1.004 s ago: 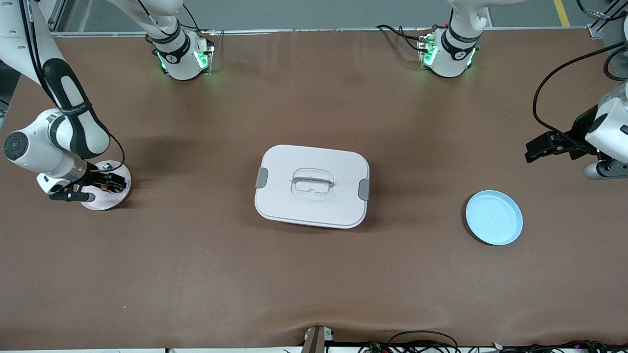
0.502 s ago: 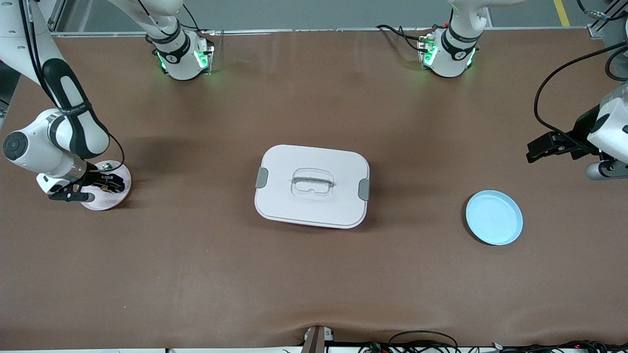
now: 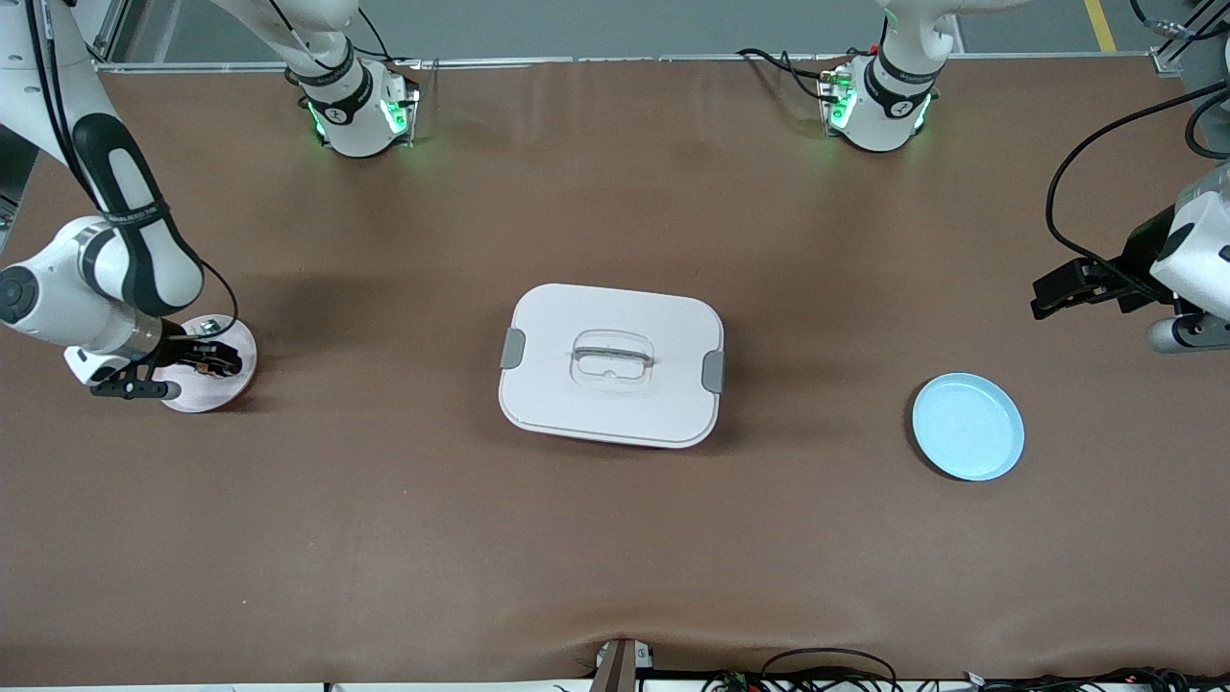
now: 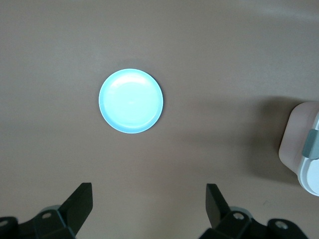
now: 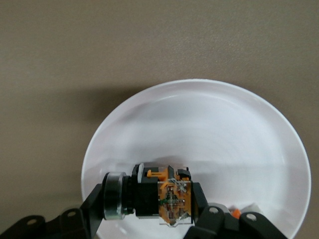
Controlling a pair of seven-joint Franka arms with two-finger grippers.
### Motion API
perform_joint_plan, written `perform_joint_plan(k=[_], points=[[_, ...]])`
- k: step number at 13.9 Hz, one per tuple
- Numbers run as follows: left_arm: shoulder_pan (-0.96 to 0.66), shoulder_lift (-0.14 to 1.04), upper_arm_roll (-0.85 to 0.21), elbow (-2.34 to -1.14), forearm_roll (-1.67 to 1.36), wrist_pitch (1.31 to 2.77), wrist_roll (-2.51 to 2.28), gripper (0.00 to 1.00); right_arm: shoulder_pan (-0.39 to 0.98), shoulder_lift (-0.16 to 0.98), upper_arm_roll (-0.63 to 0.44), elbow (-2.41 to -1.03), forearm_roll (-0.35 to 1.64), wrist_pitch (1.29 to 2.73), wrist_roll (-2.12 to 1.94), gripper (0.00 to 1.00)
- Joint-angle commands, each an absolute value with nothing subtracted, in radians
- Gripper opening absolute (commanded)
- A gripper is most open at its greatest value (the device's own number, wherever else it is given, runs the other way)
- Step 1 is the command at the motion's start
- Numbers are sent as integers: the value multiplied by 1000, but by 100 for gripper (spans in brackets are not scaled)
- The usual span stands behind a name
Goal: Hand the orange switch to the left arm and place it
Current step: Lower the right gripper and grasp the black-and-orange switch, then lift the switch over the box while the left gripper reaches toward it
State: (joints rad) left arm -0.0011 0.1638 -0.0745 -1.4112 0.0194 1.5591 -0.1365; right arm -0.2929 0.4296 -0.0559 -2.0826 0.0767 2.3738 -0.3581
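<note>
Two arms are in view over the brown table; the right gripper (image 5: 149,209) sits low over the white plate (image 3: 226,384) at the right arm's end, its fingers closed on the orange switch (image 5: 157,194), which lies sideways just above the plate's surface; the left gripper (image 4: 147,209) hangs with fingers spread wide and empty, waiting near the light blue plate (image 3: 968,426); the box (image 3: 611,364) stands between both plates.

Right end effector (image 5: 149,211) tips in view; switch (image 5: 149,196) face unseen.
</note>
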Motion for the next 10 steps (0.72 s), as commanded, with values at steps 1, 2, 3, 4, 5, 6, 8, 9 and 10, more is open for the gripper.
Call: perform_joint_plan(k=[1,2,3,4,5,6,8,9,10], points=[[-2,152,-84,-1399,-17,1548,-118,100,-296,391,-44,-1935,92,2106,-298,0],[-6,143,-83,-1388,-41,1548,-117,100,-285,385,-43,-1884,92,2020,-258,0],[-6,138,-84,-1384,-79,1548,-117,100,-272,373,-43,-1855,94,1958,-224,0],[-6,135,-84,-1382,-130,1548,-117,100,-256,347,-43,-1847,94,1925,-189,0],[-2,135,-84,-1381,-185,1548,-117,100,-232,324,-43,-1847,94,1904,-139,0],[0,135,-84,-1379,-231,1549,-117,100,-210,307,-43,-1847,94,1875,-91,0],[0,135,-81,-1379,-329,1558,-115,100,-166,273,-43,-1847,103,1836,3,0],[2,138,-78,-1379,-415,1569,-114,100,-150,259,-43,-1845,132,1803,40,0],[3,147,-71,-1381,-504,1584,-114,100,-135,250,-43,-1841,173,1781,76,0]])
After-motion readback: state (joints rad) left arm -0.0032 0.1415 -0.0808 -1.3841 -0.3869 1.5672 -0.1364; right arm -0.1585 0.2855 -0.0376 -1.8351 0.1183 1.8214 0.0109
